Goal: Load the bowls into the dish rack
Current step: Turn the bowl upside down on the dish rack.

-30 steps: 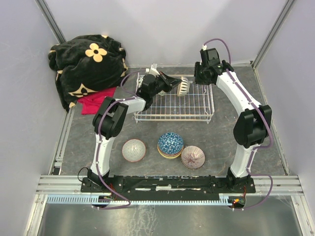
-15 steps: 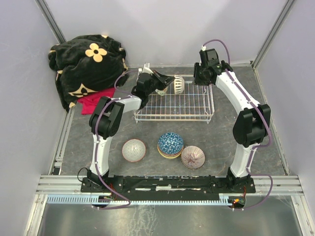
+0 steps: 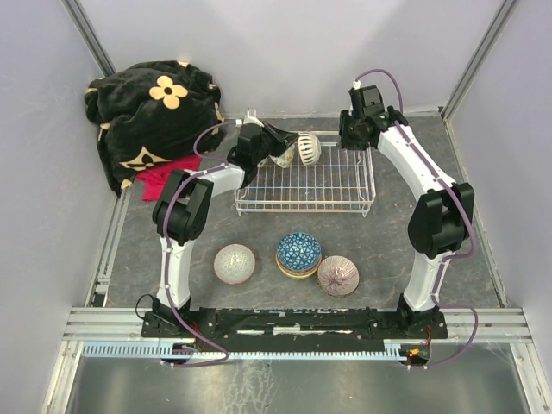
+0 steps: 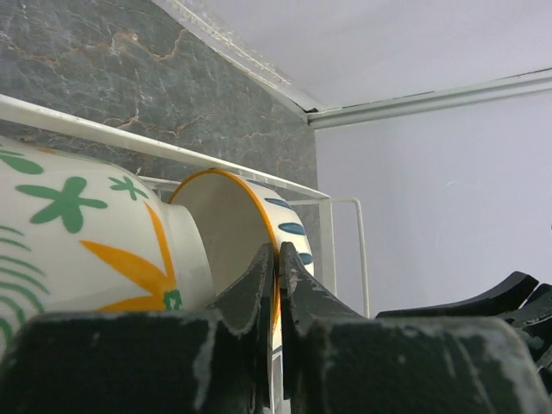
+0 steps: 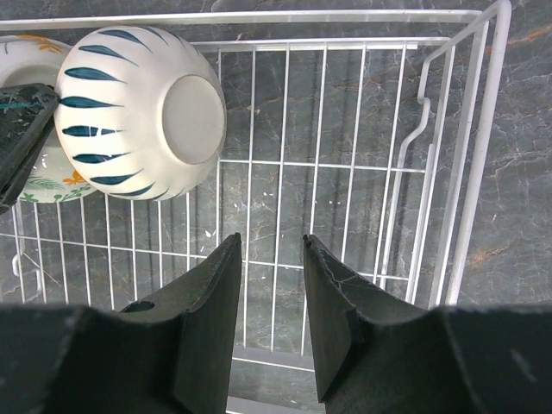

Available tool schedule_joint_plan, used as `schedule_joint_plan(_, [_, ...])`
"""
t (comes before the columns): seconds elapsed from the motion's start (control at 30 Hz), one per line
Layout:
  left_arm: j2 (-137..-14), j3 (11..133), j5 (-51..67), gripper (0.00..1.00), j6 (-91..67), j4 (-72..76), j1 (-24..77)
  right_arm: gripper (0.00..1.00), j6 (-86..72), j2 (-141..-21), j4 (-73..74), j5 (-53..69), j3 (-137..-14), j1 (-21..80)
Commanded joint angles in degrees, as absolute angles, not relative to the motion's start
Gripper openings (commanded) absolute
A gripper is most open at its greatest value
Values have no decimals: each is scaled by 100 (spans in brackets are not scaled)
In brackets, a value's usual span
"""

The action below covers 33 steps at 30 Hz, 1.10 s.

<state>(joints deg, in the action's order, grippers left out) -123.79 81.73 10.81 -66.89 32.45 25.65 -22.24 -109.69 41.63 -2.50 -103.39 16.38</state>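
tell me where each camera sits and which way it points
Top external: above and behind the bases, looking down on the grey table, the white wire dish rack and both arms.
Left wrist: low inside the rack, looking across it toward the walls; its shut left gripper pinches the rim of the white ceramic bowl with teal strokes.
Right wrist: above the rack, looking down; its open right gripper shows at the bottom.
Shared: both wrist views show that bowl.
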Motion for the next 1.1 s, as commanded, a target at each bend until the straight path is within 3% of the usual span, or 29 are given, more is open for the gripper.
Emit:
schedule_joint_plan(0.0, [-12492, 8213, 1063, 11, -5959, 1782, 2690, 43, -2230, -10986, 4007, -193, -10494, 1661])
schedule_joint_plan(0.77, [-12003, 9087, 453, 42, -5336, 368, 2680, 43, -2232, -11004, 4030, -158, -10540, 1670])
schedule_joint_plan(0.83, [-11982, 9167, 407, 48, -5288, 259, 2671, 43, -2229, -11004, 4040, -152, -10531, 1670])
schedule_joint_plan(1.07, [-11802, 9193, 385, 50, -5253, 301, 2672, 43, -2218, -11000, 4038, -158, -10513, 1670])
